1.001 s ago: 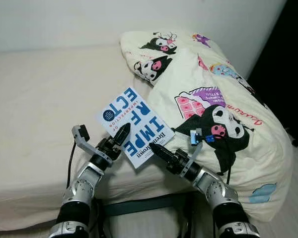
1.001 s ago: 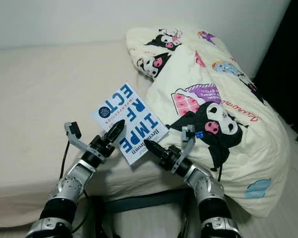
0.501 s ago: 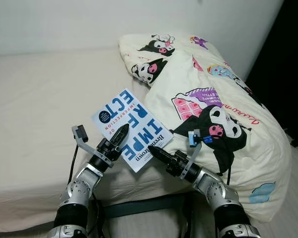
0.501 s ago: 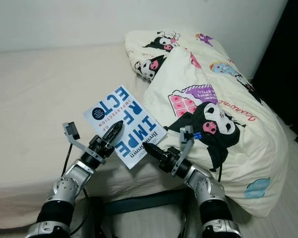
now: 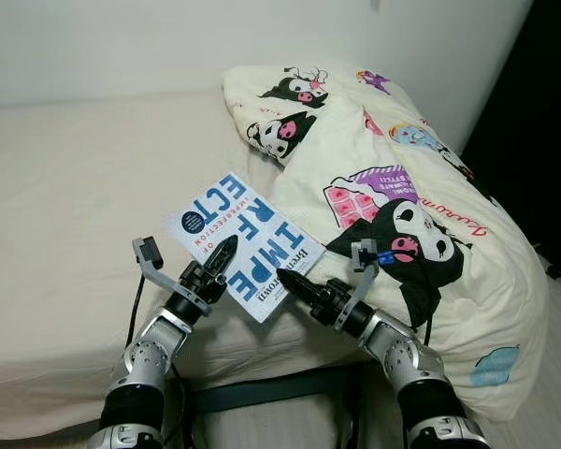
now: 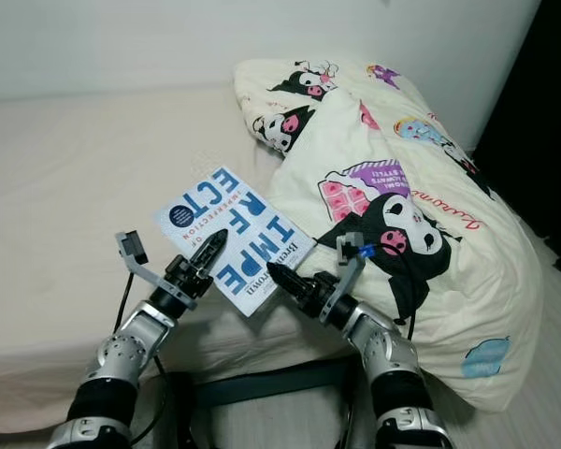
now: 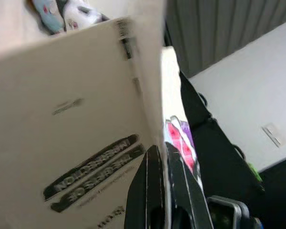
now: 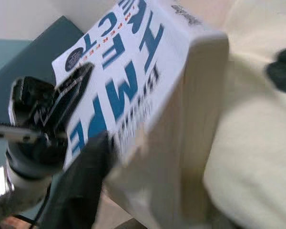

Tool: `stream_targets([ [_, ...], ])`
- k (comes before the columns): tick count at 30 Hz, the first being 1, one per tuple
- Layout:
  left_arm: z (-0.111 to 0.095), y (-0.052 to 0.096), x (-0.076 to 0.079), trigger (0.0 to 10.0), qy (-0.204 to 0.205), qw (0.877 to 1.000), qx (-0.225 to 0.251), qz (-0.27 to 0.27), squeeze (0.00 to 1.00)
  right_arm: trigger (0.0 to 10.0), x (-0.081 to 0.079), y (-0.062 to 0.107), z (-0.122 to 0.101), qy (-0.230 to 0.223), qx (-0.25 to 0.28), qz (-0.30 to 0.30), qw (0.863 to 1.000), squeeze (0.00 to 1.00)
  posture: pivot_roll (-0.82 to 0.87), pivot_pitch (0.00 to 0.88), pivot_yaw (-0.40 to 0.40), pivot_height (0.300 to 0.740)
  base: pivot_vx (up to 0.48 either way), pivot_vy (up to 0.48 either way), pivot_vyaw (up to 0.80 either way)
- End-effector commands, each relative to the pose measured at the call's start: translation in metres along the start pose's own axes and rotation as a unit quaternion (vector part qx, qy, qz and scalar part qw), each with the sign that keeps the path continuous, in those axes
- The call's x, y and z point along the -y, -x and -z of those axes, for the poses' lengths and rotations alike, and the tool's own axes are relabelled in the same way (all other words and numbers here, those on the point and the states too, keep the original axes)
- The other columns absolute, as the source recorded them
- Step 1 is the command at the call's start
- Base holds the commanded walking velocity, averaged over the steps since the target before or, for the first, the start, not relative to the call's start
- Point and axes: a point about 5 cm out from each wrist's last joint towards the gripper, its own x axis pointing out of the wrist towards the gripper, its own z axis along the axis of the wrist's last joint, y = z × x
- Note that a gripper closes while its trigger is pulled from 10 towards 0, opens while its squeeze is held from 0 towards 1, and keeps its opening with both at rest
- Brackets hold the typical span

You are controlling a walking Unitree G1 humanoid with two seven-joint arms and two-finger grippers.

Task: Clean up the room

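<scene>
Book [image 5: 243, 245] held tilted above the near edge of the bed [image 5: 65, 206], left of the cartoon-print duvet [image 5: 393, 187]; left gripper [image 5: 222, 259] clamped on its left edge, right gripper [image 5: 288, 284] at its lower right edge.

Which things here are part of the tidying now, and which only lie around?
In use:
- book, white cover with blue letters
- left gripper, closed on the book's left edge
- right gripper, at the book's lower right edge

Lying about:
- cartoon-print duvet
- bed, beige sheet
</scene>
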Motion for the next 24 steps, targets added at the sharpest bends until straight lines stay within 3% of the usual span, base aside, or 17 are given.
stream_targets([
  [1, -0.024, -0.002, 0.0, 0.0, -0.022, 0.999, 0.043, -0.004, 0.0, 10.0, -0.001, 0.001, 0.005, 0.011, -0.016, 0.001, 1.0, 1.0, 0.11, 0.091, 0.012, 0.47, 0.0, 0.0, 0.0],
  [2, -0.024, -0.002, 0.0, 0.0, -0.022, 0.999, 0.043, -0.004, 0.0, 10.0, -0.001, 0.001, 0.005, 0.011, -0.016, 0.001, 1.0, 1.0, 0.11, 0.091, 0.012, 0.47, 0.0, 0.0, 0.0],
  [4, -0.056, -0.008, 0.004, 0.0, -0.053, 0.995, 0.085, -0.006, 0.0, 10.0, -0.003, 0.004, 0.014, 0.023, -0.041, -0.008, 0.999, 1.0, 0.12, 0.091, 0.01, 0.47, 0.0, 0.0, 0.0],
  [5, -0.056, -0.008, 0.004, 0.0, -0.053, 0.995, 0.085, -0.006, 0.0, 10.0, -0.003, 0.004, 0.014, 0.023, -0.041, -0.008, 0.999, 1.0, 0.12, 0.091, 0.01, 0.47, 0.0, 0.0, 0.0],
  [6, -0.081, -0.014, 0.014, 0.0, -0.083, 0.99, 0.117, 0.001, 0.0, 10.0, -0.006, 0.004, 0.022, 0.029, -0.064, -0.02, 0.997, 1.0, 0.12, 0.092, 0.011, 0.47, 0.0, 0.0, 0.0],
  [11, -0.101, -0.021, 0.025, 0.0, -0.106, 0.984, 0.145, 0.009, 0.0, 10.0, -0.009, 0.003, 0.029, 0.042, -0.09, -0.027, 0.995, 1.0, 0.12, 0.094, 0.01, 0.47, 0.0, 0.0, 0.0],
  [13, -0.116, -0.028, 0.039, 0.0, -0.123, 0.978, 0.167, 0.021, 0.0, 10.0, -0.011, 0.0, 0.041, 0.073, -0.134, -0.026, 0.988, 1.0, 0.12, 0.095, 0.008, 0.47, 0.0, 0.0, 0.0],
  [21, -0.121, -0.035, 0.053, 0.0, -0.131, 0.974, 0.182, 0.038, 0.0, 10.0, -0.021, -0.007, 0.052, 0.114, -0.172, -0.047, 0.977, 1.0, 0.12, 0.096, 0.004, 0.47, 0.0, 0.0, 0.0],
  [23, -0.12, -0.036, 0.053, 0.0, -0.131, 0.974, 0.182, 0.038, 0.0, 10.0, -0.025, -0.011, 0.049, 0.138, -0.167, -0.047, 0.975, 1.0, 0.12, 0.096, 0.004, 0.47, 0.0, 0.0, 0.0],
  [24, -0.118, -0.036, 0.052, 0.0, -0.13, 0.974, 0.18, 0.036, 0.0, 10.0, -0.027, -0.018, 0.04, 0.178, -0.157, -0.039, 0.971, 1.0, 0.12, 0.096, 0.004, 0.47, 0.0, 0.0, 0.0],
])
